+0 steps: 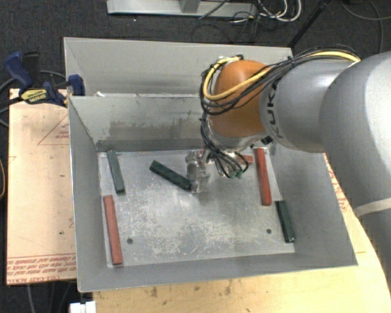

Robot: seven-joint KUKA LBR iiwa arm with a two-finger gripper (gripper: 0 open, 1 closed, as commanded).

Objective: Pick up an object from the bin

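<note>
My gripper (197, 173) hangs low over the middle of the bin floor, under the orange wrist cover. A dark green bar (169, 173) lies slantwise just left of it, and the bar's right end reaches the gripper's tip. Whether the tip touches that bar I cannot tell. A red bar (264, 177) lies lengthwise to the right of the gripper, apart from it.
A grey-green bar (115, 172) and a red-brown bar (112, 230) lie along the bin's left wall. Another dark green bar (285, 221) rests near the right wall. The arm covers the bin's right rear corner.
</note>
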